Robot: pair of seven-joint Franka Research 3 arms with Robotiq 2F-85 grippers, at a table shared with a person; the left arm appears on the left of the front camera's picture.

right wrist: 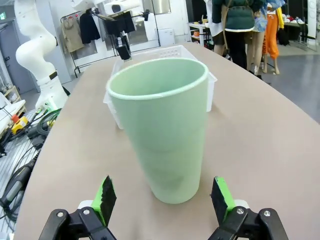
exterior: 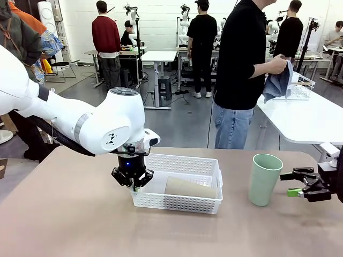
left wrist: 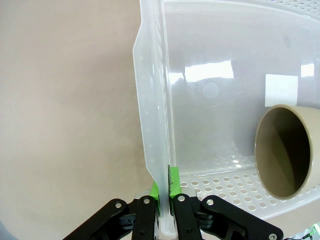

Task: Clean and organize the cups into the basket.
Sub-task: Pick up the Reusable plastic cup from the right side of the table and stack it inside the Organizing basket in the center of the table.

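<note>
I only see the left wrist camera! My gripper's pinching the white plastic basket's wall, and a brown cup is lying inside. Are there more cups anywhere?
Observer: Yes, one. A pale mint green tapered tumbler stands upright on the table, to the right of the white perforated plastic basket and apart from it.
Operator: Is the other gripper grabbing it?
Observer: No. The right gripper is open and points at the tumbler from its right side, not touching it.
Operator: Is somebody there too?
Observer: A person in a black top stands at the far side, holding a blue cloth.
</note>
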